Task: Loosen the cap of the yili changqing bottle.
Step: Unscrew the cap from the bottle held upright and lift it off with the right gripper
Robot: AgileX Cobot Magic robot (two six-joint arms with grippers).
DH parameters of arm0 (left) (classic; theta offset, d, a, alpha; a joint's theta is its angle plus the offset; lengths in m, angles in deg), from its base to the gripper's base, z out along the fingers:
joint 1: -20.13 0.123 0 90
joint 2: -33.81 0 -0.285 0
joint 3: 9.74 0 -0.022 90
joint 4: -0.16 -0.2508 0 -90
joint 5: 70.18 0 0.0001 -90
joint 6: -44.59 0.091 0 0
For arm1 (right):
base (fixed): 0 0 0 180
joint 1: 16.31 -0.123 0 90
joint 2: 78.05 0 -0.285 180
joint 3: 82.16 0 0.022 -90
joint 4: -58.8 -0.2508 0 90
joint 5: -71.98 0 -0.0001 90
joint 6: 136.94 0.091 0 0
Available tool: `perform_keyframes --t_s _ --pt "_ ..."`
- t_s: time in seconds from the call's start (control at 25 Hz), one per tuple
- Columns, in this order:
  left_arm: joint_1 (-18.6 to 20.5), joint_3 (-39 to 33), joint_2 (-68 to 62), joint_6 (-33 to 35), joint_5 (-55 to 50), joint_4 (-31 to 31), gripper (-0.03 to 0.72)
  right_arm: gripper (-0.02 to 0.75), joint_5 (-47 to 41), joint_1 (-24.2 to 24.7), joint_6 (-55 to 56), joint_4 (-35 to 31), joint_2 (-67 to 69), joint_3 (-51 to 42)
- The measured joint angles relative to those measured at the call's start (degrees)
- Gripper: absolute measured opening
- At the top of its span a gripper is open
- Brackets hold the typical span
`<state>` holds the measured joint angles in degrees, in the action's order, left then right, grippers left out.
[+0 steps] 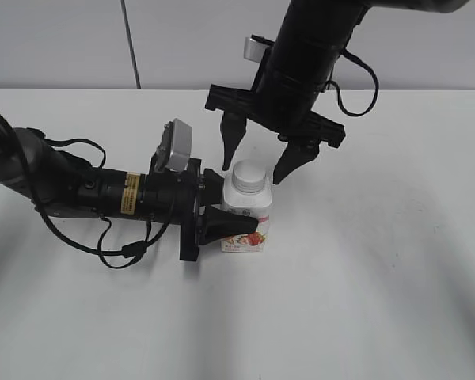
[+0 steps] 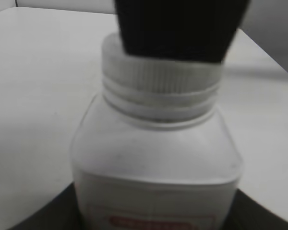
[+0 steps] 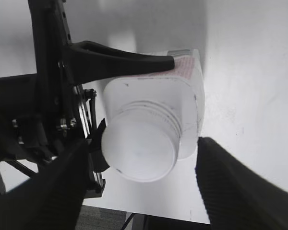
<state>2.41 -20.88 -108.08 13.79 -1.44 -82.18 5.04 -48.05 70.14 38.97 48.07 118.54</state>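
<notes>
The yili changqing bottle [image 1: 248, 218] stands upright on the white table, with its pink-red label facing front. Its white ribbed cap [image 1: 249, 176] sits on the neck. My left gripper [image 1: 239, 224] reaches in from the left and is shut on the bottle's body. My right gripper [image 1: 260, 158] hangs open above, one finger on each side of the cap, not touching it. The left wrist view shows the bottle [image 2: 156, 158] and the cap [image 2: 158, 72] close up, with a right finger [image 2: 177, 28] in front of the cap. The right wrist view shows the cap [image 3: 139, 151] between my open right fingers [image 3: 141, 191], and a left finger [image 3: 120, 60] on the bottle [image 3: 185, 105].
The white table [image 1: 380, 277] stretches around the bottle, with a grey wall behind it. The left arm and its cables [image 1: 79, 190] lie across the table's left side. The table's edge [image 3: 149, 214] shows low in the right wrist view.
</notes>
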Motion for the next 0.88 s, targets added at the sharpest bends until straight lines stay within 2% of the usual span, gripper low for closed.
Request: perform_keyframes --t_s 0.4,0.72,0.88 --pt "0.0 0.0 0.0 0.0 0.0 0.05 0.358 0.542 0.86 0.0 0.06 -0.27 1.01 0.13" --pt "0.0 0.0 0.0 0.0 0.0 0.11 0.358 0.405 0.96 0.0 0.13 -0.38 1.01 0.13" --pt "0.0 0.0 0.0 0.0 0.0 0.11 0.358 0.396 0.96 0.0 0.01 -0.38 1.01 0.13"
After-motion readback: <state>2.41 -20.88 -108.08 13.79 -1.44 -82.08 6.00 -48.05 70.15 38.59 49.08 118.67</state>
